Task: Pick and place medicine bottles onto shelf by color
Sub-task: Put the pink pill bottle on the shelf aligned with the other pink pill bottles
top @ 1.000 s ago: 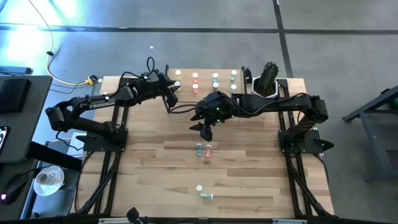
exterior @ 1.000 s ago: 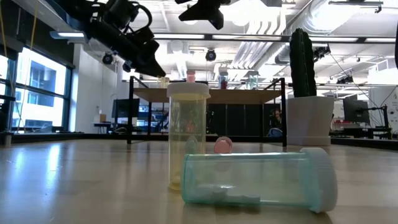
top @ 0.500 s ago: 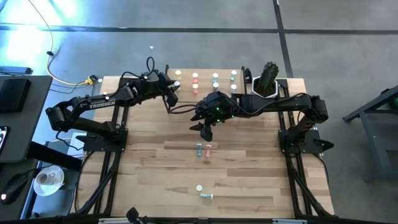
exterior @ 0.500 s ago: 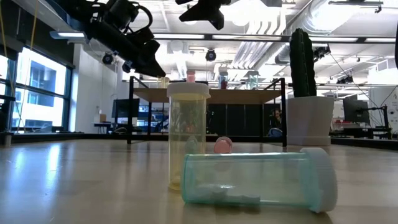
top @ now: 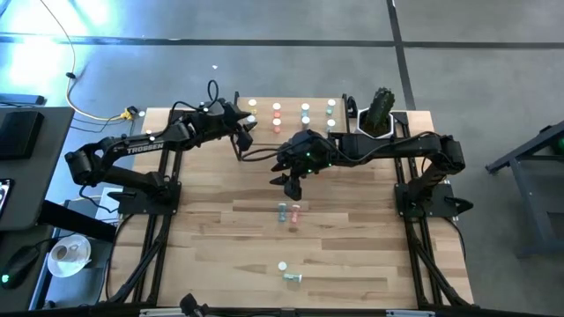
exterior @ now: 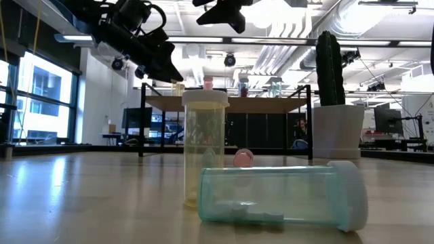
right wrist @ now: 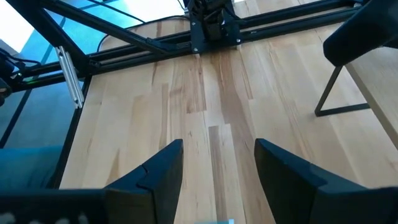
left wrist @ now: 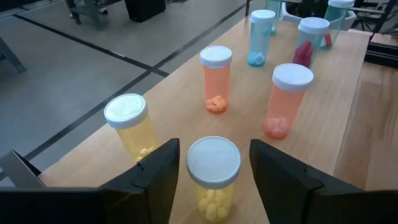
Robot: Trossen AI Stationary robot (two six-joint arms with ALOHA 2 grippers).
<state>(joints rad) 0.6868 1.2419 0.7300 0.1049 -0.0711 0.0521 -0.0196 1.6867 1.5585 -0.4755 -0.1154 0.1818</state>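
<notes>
- Now the left end effector [left wrist: 211, 171] is hovering at the shelf's [left wrist: 336, 118] left end, fingers spread either side of an upright yellow bottle [left wrist: 213, 177], gripping nothing.
- That bottle is standing between the fingers, long axis vertical, beside another yellow bottle [left wrist: 130, 124]; the release looks done.
- Likely next: the blue [top: 282, 211] and pink [top: 295, 212] bottles are lying mid-counter, just front of the right end effector [top: 292, 185], the nearer arm.
- It is hanging open and empty above the counter [top: 352, 229].

Right claw [right wrist: 214, 180] fingers spread above bare wooden tabletop [right wrist: 186, 124], black frame rails [right wrist: 155, 40] beyond.
</notes>
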